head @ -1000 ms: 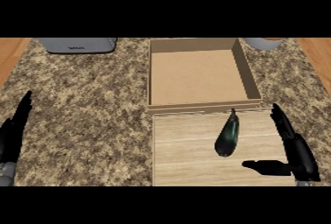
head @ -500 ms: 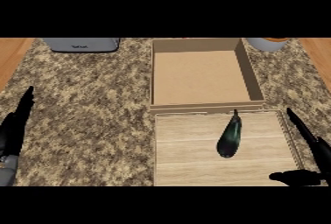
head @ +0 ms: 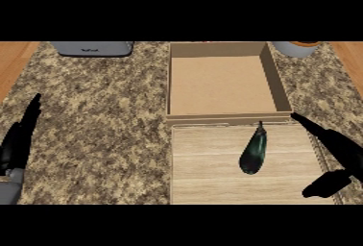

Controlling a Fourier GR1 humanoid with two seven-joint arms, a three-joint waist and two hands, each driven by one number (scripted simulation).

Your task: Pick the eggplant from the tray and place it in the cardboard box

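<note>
The speckled stone worktop (head: pixel 99 120) fills most of the head view. On its far right stands the open cardboard box (head: pixel 170 77), its floor bare, its near wall touching the far edge of the pale wooden tray (head: pixel 205 178). The eggplant (head: pixel 254 152) lies on the tray right of centre, its long axis running near to far with a slight tilt, the stem end pointing at the box's near wall and just short of it.

The right hand (head: pixel 339 154) is over the tray's right edge, fingers (head: pixel 312 127) straight and spread from the thumb, holding nothing and apart from the eggplant. The left hand (head: pixel 20 139) rests open at the left edge, fingers up, also holding nothing.

The step in hand looks like the reach for the pick. To do it well, the right hand should move left and come down over the thick dark middle of the eggplant, fingers on one long side and thumb on the other, across the narrow width, not along the length. The glossy rounded body may roll sideways if only one side is touched first. After closing, lift enough to clear the box's near wall.
</note>
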